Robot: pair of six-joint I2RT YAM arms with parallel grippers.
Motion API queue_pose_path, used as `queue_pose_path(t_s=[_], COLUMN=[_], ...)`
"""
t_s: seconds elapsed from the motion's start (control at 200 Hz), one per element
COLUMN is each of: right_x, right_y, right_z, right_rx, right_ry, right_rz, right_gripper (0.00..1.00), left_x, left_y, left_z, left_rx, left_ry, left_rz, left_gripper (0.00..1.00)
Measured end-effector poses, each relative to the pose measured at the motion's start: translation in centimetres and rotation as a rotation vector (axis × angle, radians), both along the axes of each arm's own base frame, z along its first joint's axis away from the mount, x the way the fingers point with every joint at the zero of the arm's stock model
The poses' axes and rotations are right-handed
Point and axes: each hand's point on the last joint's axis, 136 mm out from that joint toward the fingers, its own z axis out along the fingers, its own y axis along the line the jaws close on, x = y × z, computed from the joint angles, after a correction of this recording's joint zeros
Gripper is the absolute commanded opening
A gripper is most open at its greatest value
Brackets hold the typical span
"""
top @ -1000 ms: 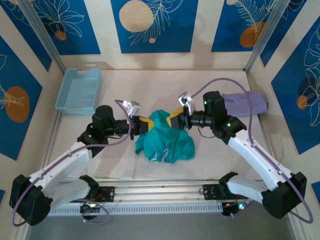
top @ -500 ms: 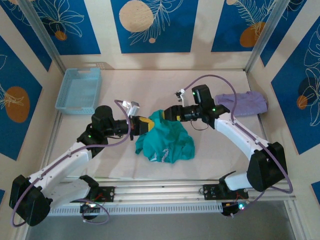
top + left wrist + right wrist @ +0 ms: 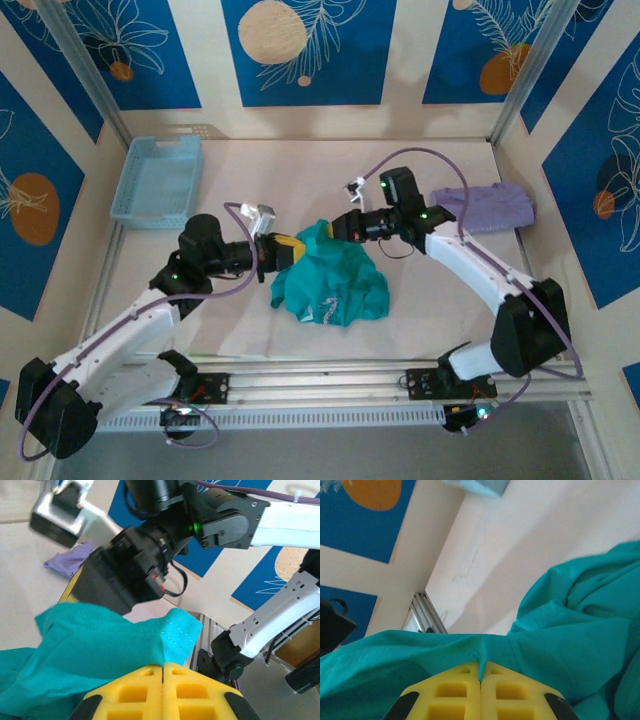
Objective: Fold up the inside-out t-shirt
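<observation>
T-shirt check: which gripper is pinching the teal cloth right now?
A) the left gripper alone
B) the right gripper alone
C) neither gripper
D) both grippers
D: in the left wrist view the left gripper is shut on a hemmed edge of the t-shirt, and in the right wrist view the right gripper is shut on a fold of the same cloth.

Right end effector (image 3: 336, 228), earlier open, now tight on the t-shirt (image 3: 335, 285) at its upper edge.
</observation>
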Motion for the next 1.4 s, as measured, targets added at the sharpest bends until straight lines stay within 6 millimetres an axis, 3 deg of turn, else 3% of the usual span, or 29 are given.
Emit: queue_pose_path(t_s=[0.18,0.265,0.445,0.655,0.765,1.165,1.23,1.4], right_x=[-0.7,-1.1,-1.5,-1.6,-1.8,-1.8,-1.8,-1.8], right_y=[-2.1,-2.5,-2.5,-2.2,-2.0,-1.2,-1.0,-0.6], right_z=[5.2,6.5,5.5,4.7,4.6,3.5,3.5,3.6], right_rx=[0.064,0.09,0.094,0.085,0.08,0.02,0.017,0.007], right_ry=[-0.214,-0.294,-0.337,-0.335,-0.343,-0.342,-0.346,-0.356], right_rz=[-0.066,-0.075,-0.075,-0.069,-0.061,-0.042,-0.038,-0.035], right_gripper=[0.0,0.0,0.0,0.0,0.0,0.0,0.0,0.0], left_x=[0.3,0.7,1.7,3.0,3.6,3.2,3.3,3.5], left_y=[0.5,0.6,1.3,2.8,3.6,5.4,4.6,-0.2], left_z=[-0.8,-1.8,-5.2,-7.9,-7.6,-5.4,-4.9,-3.9], left_rx=[0.018,0.035,0.086,0.136,0.146,0.147,0.189,0.325], left_ry=[-0.01,-0.003,0.026,0.043,0.015,-0.038,-0.044,-0.1], left_rz=[0.042,0.067,0.144,0.266,0.325,0.428,0.424,0.365], left_gripper=[0.0,0.0,0.03,0.36,0.46,0.64,0.67,0.74])
